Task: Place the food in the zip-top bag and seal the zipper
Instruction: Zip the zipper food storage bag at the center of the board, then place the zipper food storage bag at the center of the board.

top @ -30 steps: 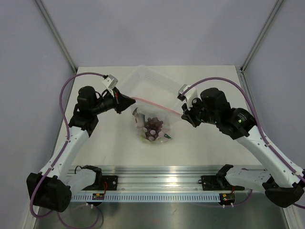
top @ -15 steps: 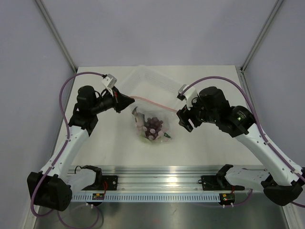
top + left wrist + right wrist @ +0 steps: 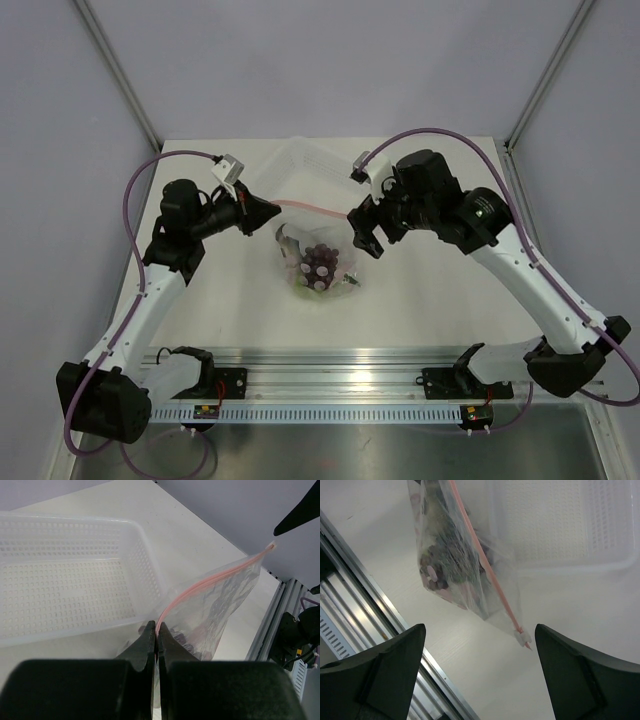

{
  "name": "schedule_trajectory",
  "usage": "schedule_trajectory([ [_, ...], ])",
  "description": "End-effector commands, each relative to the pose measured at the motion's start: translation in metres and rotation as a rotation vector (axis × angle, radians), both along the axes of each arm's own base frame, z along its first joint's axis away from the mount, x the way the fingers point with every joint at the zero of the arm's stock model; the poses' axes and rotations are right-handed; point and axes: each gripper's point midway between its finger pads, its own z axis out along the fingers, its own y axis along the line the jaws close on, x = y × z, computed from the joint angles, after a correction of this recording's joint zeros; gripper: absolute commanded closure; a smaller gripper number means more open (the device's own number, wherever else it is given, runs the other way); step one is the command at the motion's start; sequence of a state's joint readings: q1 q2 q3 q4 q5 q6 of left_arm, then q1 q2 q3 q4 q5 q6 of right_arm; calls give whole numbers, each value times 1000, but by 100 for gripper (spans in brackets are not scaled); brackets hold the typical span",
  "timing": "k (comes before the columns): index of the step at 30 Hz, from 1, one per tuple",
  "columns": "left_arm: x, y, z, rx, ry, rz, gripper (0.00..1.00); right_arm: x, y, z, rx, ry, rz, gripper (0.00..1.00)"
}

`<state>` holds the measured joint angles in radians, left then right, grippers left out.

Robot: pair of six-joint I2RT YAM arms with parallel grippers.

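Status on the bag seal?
Left gripper shut on zipper end. Right gripper open near tab, not gripping. Food inside bag. Tray behind it, nothing blocking.

Left claw (image 3: pixel 156 630) pinched tight, right claw (image 3: pixel 479 630) spread wide, both arms reaching inward.

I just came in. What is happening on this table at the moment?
The left gripper is shut on one end of the zipper of the zip-top bag, holding that edge up. The food is already inside; the dark red grape bunch shows through the plastic. The right gripper is open near the whitish tab at the zipper's other end, touching nothing. The white tray stands behind the bag.
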<state>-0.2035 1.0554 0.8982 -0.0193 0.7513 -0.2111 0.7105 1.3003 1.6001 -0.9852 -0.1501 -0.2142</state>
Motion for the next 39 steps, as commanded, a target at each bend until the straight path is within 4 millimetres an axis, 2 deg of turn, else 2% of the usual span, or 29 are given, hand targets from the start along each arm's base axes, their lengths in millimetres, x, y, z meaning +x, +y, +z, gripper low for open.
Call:
schedule_trajectory([
  [1, 4, 1, 30, -27, -99, 9, 100, 8, 14, 13, 40, 4, 22, 2],
  [6, 3, 1, 32, -21, -106, 1, 100, 24, 33, 12, 59, 7, 31, 3],
  [9, 4, 0, 34, -24, -106, -1, 100, 31, 44, 6, 52, 30, 44, 7],
  [13, 7, -1, 36, -28, -105, -6, 100, 37, 54, -7, 33, 58, 53, 18],
  [14, 7, -2, 36, -31, -102, -10, 100, 39, 55, -8, 34, 57, 52, 33],
  [16, 8, -3, 36, -33, -99, -15, 100, 44, 54, -10, 24, 52, 26, 55],
  [17, 8, -3, 37, -35, -98, -18, 100, 47, 53, -10, 22, 41, 8, 82],
  [18, 9, -4, 38, -36, -99, -19, 100, 51, 50, -11, 13, 34, -14, 93],
  [19, 10, -4, 39, -39, -101, -19, 100, 59, 43, -12, -10, 10, -74, 100],
  [21, 10, -7, 44, -50, -97, -33, 100, 69, 32, -11, -31, -32, -142, 100],
  [22, 10, -9, 45, -55, -91, -40, 100, 78, 17, -5, -51, -82, -223, 100],
  [23, 9, -12, 47, -63, -81, -60, 100, 83, 11, 0, -49, -110, -259, 100],
  [24, 8, -16, 47, -67, -74, -78, 99, 88, -1, 0, -58, -120, -303, 100],
  [25, 9, -20, 50, -71, -71, -96, 85, 90, -14, 9, -53, -150, -354, 100],
  [27, 6, -28, 52, -88, -50, -139, 51, 96, -39, 15, -54, -166, -431, 100],
  [28, 9, -31, 55, -98, -37, -138, 27, 94, -51, 23, -52, -187, -460, 100],
  [31, 12, -28, 62, -97, -46, -109, 13, 95, -90, 34, -90, -213, -555, 100],
  [32, 12, -27, 69, -98, -68, -96, 6, 94, -98, 35, -102, -211, -569, 100],
  [36, 7, -20, 86, -90, -126, -58, 4, 105, -132, 57, -119, -247, -676, 100],
  [37, 9, -16, 88, -90, -134, -26, 4, 114, -144, 56, -137, -242, -725, 100],
  [38, 5, -13, 94, -93, -155, -11, 2, 119, -153, 66, -133, -260, -765, 100],
  [39, 4, -11, 96, -94, -162, 7, 1, 128, -157, 63, -147, -246, -799, 100],
])
